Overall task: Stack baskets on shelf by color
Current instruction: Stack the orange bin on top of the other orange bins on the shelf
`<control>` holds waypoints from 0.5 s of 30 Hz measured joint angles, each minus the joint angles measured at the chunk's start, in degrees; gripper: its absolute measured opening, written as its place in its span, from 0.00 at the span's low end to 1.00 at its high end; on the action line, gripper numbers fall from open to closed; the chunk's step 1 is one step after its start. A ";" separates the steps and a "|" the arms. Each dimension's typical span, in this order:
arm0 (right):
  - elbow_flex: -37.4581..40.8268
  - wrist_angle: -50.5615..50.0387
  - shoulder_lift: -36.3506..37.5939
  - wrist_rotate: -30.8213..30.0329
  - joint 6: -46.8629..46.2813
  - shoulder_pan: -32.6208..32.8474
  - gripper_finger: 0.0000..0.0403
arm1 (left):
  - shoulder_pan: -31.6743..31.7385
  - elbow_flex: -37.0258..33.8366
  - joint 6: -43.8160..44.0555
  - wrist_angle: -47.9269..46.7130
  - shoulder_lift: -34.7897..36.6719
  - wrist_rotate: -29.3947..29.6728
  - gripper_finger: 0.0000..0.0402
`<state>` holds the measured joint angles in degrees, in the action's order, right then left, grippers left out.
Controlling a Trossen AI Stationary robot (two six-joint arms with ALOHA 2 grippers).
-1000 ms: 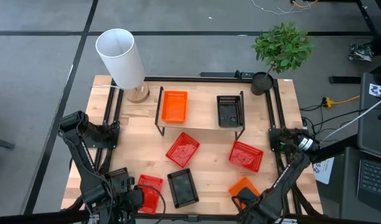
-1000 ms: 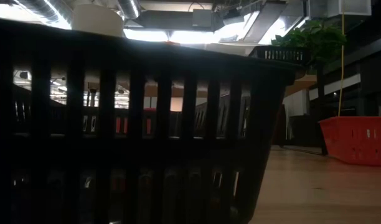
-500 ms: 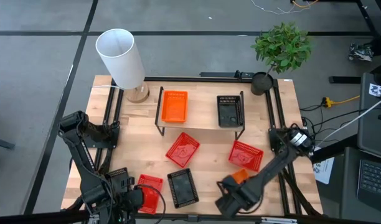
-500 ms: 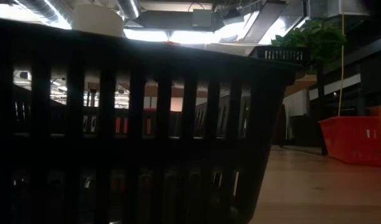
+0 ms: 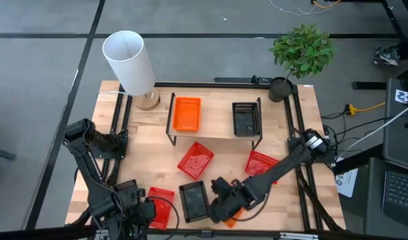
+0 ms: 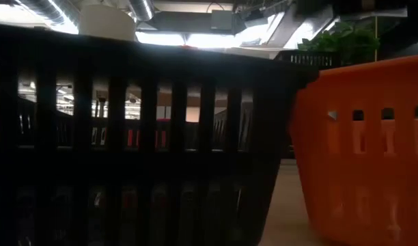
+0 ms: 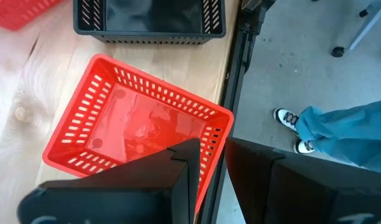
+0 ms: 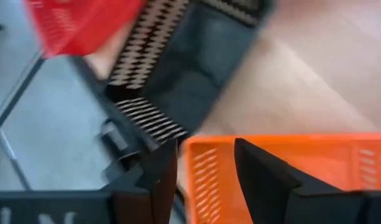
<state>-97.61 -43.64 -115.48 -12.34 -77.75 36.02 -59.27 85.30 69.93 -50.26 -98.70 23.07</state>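
I see my right end effector pinching the rim of a small orange plastic mesh basket, low beside the black mesh basket; left end effector looks spread over a red mesh basket.

- The red basket under my left gripper is perforated plastic; its floor is glossy and gives reflections
- The orange basket between my right fingers is smooth plastic with a light shine
- The black basket is dark plastic mesh; its floor looks glossy
- The tabletop is pale wood with visible grain; the shelf has a wood plank on thin black metal legs
- My fingers look matt black
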 joint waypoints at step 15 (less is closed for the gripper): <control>-0.34 -1.67 -2.38 13.67 -11.36 12.40 0.39 | 0.01 0.00 0.00 -0.01 0.00 0.25 0.17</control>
<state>-97.95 -45.31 -117.86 1.33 -89.12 48.43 -59.26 85.30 69.93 -50.27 -98.70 23.32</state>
